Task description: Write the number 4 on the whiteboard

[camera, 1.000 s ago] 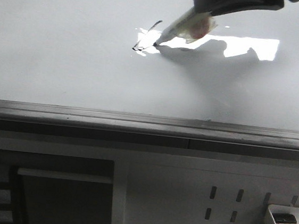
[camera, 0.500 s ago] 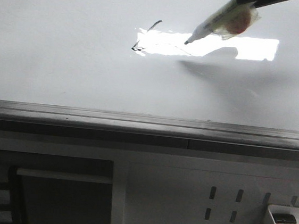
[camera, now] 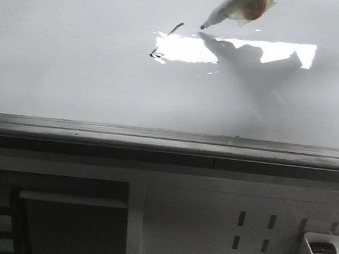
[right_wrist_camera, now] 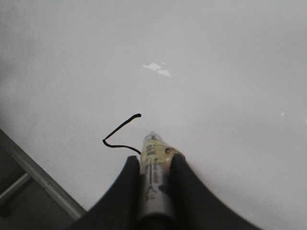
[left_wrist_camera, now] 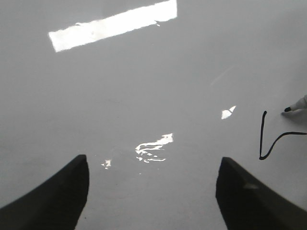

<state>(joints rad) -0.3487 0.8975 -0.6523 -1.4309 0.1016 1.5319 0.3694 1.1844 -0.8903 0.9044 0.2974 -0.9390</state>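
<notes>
A marker [right_wrist_camera: 156, 177] is being pinched between the fingers of the right gripper [right_wrist_camera: 154, 165], a grip seen only in the right wrist view. In the front view, its tip is being held near the unfinished number 4 [camera: 165, 41] on the whiteboard [camera: 72, 74]. The left gripper [left_wrist_camera: 152, 189] is being held spread, with nothing between its fingers.

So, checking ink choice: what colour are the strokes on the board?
Black strokes, clearest in the right wrist view.
</notes>
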